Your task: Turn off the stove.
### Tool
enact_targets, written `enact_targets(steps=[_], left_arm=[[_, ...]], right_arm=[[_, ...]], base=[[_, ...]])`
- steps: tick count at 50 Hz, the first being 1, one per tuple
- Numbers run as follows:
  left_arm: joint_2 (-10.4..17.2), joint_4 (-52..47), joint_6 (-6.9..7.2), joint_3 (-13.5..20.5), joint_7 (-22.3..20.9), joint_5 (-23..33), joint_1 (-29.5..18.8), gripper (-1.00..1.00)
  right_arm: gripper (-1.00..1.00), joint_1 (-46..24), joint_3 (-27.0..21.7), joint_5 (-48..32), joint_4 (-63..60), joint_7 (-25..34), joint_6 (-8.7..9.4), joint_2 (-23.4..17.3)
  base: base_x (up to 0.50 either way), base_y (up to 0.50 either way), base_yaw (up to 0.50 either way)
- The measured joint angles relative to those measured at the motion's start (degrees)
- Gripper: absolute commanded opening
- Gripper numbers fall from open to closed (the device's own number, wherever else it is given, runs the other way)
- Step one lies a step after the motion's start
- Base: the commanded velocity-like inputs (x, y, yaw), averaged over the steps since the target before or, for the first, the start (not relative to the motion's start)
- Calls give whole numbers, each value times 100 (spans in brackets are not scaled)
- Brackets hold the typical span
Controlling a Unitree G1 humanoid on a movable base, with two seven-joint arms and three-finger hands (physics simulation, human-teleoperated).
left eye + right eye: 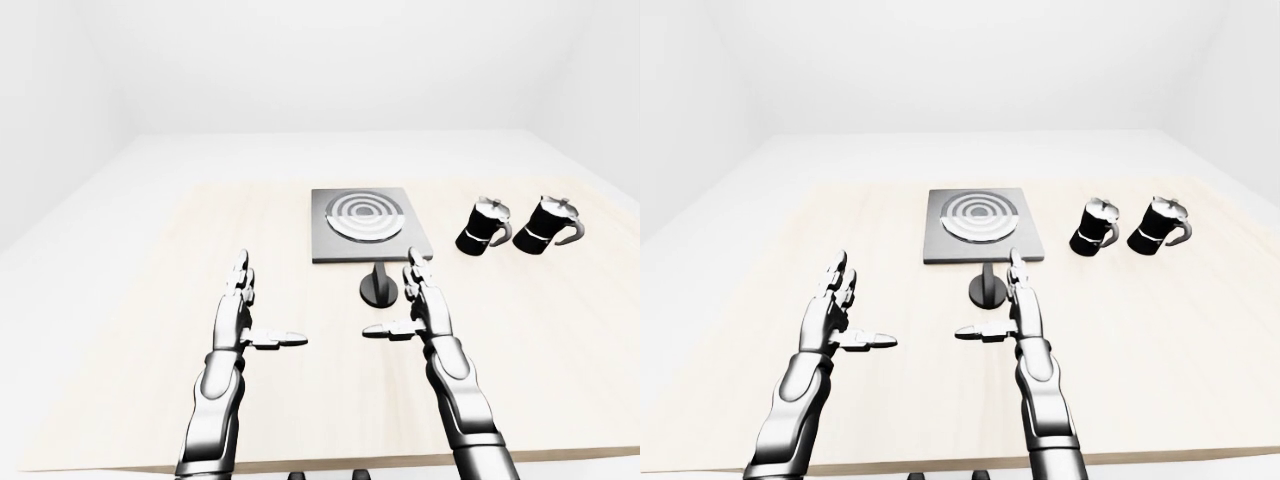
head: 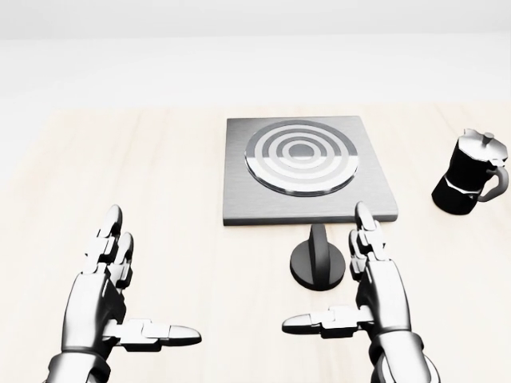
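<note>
A square grey stove (image 2: 307,171) with a ringed round burner (image 2: 301,156) lies on the pale wooden table (image 2: 184,199). Its black knob (image 2: 318,264), a round base with an upright handle, stands just below the stove's near edge. My right hand (image 2: 339,275) is open, its fingers just right of the knob and its thumb below it, not touching. My left hand (image 2: 132,279) is open over bare table far left of the knob.
Two black moka pots (image 1: 485,225) (image 1: 545,224) stand right of the stove; only one (image 2: 473,173) shows in the head view. The table's near edge (image 1: 330,462) runs under my forearms. White floor and walls surround the table.
</note>
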Motion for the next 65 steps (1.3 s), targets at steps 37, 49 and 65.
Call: enact_targets(steps=[37, 49, 65], left_arm=[[306, -935, -88, 1957, 2147, -1623, -50, 100], [555, -665, -274, 2708, 2791, -1898, 46, 100], [721, -434, -333, 2985, 3131, -1988, 48, 100]], right_arm=[[100, -18, 28, -64, 26, -35, -36, -6], [100, -39, 57, -162, 34, -26, -21, -8], [100, -79, 76, -251, 34, -17, 105, -8]], base=[[0, 0, 0], [0, 0, 0], [0, 0, 0]])
